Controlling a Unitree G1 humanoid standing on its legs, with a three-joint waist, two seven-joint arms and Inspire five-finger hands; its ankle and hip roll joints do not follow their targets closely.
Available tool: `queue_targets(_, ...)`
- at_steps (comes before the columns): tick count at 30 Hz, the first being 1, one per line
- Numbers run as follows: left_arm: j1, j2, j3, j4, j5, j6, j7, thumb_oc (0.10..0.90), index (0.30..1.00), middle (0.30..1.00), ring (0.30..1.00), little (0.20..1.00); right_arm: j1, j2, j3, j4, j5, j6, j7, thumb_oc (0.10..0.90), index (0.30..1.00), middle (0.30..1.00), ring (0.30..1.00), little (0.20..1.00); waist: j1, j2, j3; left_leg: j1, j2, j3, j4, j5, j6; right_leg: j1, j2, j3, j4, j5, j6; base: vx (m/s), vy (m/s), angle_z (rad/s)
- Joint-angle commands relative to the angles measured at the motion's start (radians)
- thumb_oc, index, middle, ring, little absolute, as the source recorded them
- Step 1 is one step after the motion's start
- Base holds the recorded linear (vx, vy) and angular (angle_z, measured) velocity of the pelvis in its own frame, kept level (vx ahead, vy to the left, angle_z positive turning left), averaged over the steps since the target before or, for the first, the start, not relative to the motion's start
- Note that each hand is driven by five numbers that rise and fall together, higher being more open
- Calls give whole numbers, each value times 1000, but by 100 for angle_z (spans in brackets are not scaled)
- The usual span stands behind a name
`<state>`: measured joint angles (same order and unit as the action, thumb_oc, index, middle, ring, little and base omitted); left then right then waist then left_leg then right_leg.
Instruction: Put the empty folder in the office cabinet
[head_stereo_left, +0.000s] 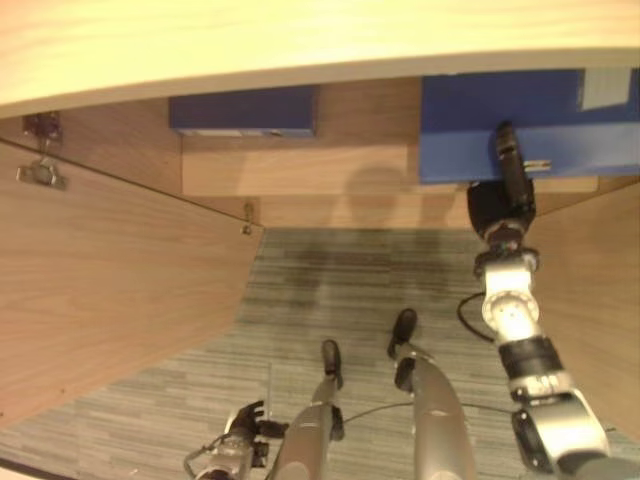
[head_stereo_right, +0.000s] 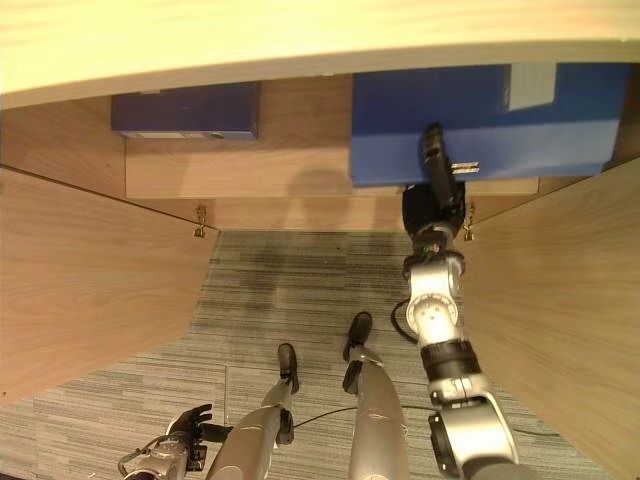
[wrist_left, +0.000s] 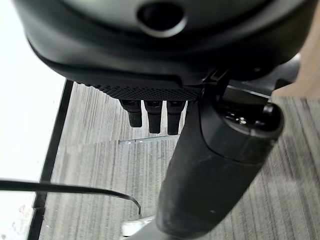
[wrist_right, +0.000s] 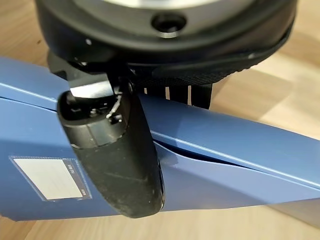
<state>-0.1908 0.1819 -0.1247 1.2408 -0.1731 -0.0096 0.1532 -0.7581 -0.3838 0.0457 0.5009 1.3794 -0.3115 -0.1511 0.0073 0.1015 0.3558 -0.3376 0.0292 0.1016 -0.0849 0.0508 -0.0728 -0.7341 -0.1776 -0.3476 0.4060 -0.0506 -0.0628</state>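
A large blue folder (head_stereo_left: 540, 120) with a white label is held up over the right part of the cabinet shelf (head_stereo_left: 300, 170). My right hand (head_stereo_left: 505, 200) reaches up to its near edge and is shut on it. In the right wrist view the thumb (wrist_right: 120, 160) presses on the blue cover (wrist_right: 240, 145) and the fingers lie behind it. My left hand (head_stereo_left: 245, 420) hangs low by the floor with relaxed fingers (wrist_left: 152, 117), holding nothing.
A darker blue folder (head_stereo_left: 245, 110) lies at the shelf's left. The cabinet's wooden doors stand open, the left door (head_stereo_left: 110, 290) and the right door (head_stereo_left: 600, 300). The light cabinet top (head_stereo_left: 300, 40) overhangs the shelf. Grey carpet (head_stereo_left: 330, 290) lies below.
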Motion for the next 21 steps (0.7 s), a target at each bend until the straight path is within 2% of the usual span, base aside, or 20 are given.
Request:
queue_targets(1, 72, 54, -68, 52, -40, 11, 30, 800, 900, 900, 900, 900, -132, -44, -52, -39, -3, -76, 36, 400, 300, 300, 300, 300, 20, -4, -79, 125, 48, -55, -2, -107, -45, -47, -27, 78, 33, -10, 180, 18, 4, 5)
queue_targets(4, 90, 66, -102, 47, -30, 5, 20, 800, 900, 900, 900, 900, -246, -97, -51, 85, 2, -74, 2, 400, 300, 300, 300, 300, 36, -1, -82, 115, 38, -65, -2, -105, -47, -60, -38, 82, 41, -7, 185, 11, 14, 4)
queue_targets(7, 88, 71, -117, 43, -41, 2, 12, 800, 900, 900, 900, 900, -315, -116, -50, 160, 4, -68, -17, 400, 300, 300, 300, 300, 45, 1, -82, 109, 33, -71, -2, -105, -46, -70, -38, 87, 50, -8, 184, 4, 17, 10)
queue_targets(8, 93, 77, -136, 36, -48, -4, 1, 800, 900, 900, 900, 900, -383, -151, -37, 232, 5, -52, -28, 400, 300, 300, 300, 300, 57, 2, -86, 107, 29, -77, -2, -104, -45, -75, -40, 90, 55, -7, 185, 2, 15, 18)
queue_targets(10, 91, 76, -137, 36, -48, -4, 1, 800, 900, 900, 900, 900, -392, -155, -35, 240, 7, -51, -25, 400, 300, 300, 300, 300, 57, 3, -83, 106, 28, -77, -2, -104, -45, -76, -40, 91, 56, -7, 186, 1, 4, 11)
queue_targets(13, 94, 89, -155, 25, -54, -11, -12, 800, 900, 900, 900, 900, -483, -204, 3, 339, 8, -20, -28, 400, 300, 300, 300, 300, 71, 6, -87, 105, 25, -87, -2, -105, -44, -77, -43, 94, 57, -7, 187, -8, 10, 10)
queue_targets(14, 102, 106, -167, 24, -58, -14, -21, 800, 900, 900, 900, 900, -551, -235, 44, 413, -8, 12, -34, 400, 300, 300, 300, 300, 85, 4, -90, 101, 24, -96, -2, -103, -43, -80, -42, 95, 59, -5, 187, 0, 0, 0)
queue_targets(21, 116, 119, -186, 32, -40, -13, -23, 800, 900, 900, 900, 900, -636, -245, 56, 494, 31, 26, -31, 400, 300, 300, 300, 300, 101, 16, -89, 93, 17, -109, -2, -100, -41, -84, -40, 98, 59, -3, 190, -2, 4, 3)
